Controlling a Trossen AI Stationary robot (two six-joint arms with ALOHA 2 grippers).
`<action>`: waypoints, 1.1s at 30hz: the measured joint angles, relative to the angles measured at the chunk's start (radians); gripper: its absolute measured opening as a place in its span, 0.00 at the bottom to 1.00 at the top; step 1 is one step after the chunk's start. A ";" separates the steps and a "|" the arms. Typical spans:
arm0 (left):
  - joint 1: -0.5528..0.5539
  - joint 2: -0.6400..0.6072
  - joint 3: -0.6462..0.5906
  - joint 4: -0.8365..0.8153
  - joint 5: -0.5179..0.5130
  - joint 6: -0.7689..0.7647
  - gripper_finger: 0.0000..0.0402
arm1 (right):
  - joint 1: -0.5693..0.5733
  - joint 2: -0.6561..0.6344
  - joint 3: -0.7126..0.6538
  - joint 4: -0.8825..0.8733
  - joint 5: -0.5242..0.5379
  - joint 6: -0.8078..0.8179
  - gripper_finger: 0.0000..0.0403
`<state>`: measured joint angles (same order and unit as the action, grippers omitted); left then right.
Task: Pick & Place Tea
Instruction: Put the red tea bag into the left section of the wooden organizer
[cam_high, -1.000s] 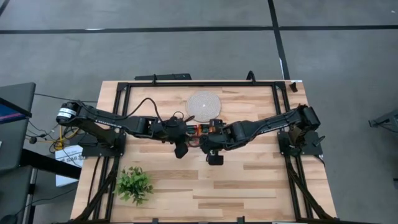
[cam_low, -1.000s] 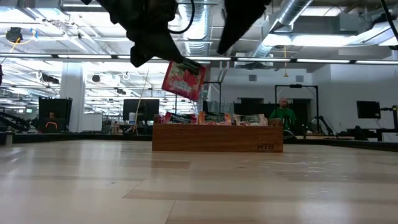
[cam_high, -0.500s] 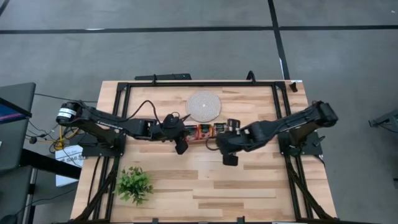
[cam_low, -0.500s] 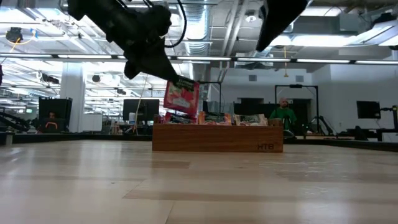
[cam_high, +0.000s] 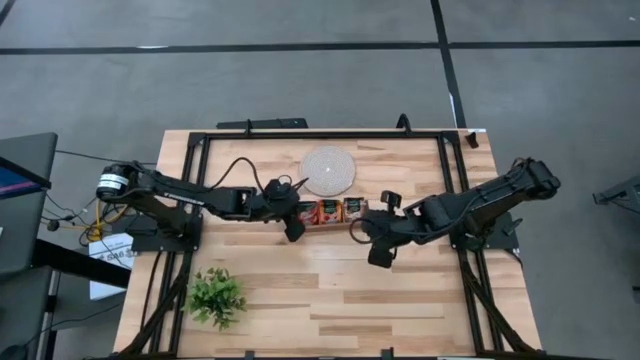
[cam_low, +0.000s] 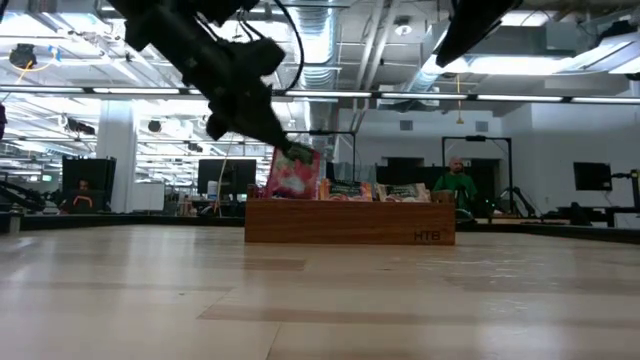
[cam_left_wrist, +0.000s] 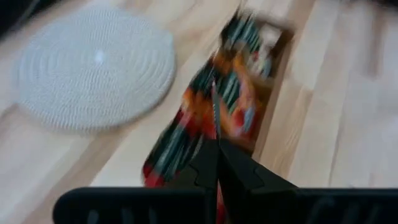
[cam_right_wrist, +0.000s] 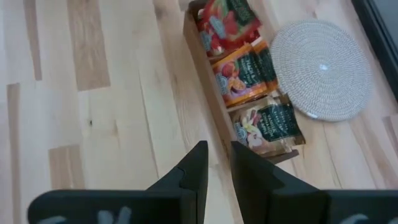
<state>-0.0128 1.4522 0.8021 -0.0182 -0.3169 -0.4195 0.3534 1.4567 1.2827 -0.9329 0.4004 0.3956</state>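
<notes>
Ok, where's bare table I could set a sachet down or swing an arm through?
Open wood: the near table between the plant and its right-hand edge, and the far corners either side of the woven mat. Crowded: the middle band, where the wooden tray sits between the left gripper, holding a red sachet, and the right gripper.

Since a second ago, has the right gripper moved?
Yes. The right gripper has pulled back right, away from the wooden tray, toward its own table edge.
</notes>
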 joint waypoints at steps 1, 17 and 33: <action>0.000 0.008 -0.001 -0.009 0.002 -0.006 0.00 | 0.000 0.001 0.000 -0.001 0.000 0.000 0.15; 0.000 0.087 -0.002 0.022 -0.047 -0.011 0.00 | 0.000 0.004 0.000 -0.001 0.000 -0.002 0.15; 0.000 0.087 -0.001 -0.047 -0.038 -0.014 0.00 | 0.000 0.005 0.000 0.018 0.000 -0.003 0.15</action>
<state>-0.0124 1.5387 0.8013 -0.0656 -0.3546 -0.4339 0.3531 1.4612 1.2827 -0.9148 0.4004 0.3927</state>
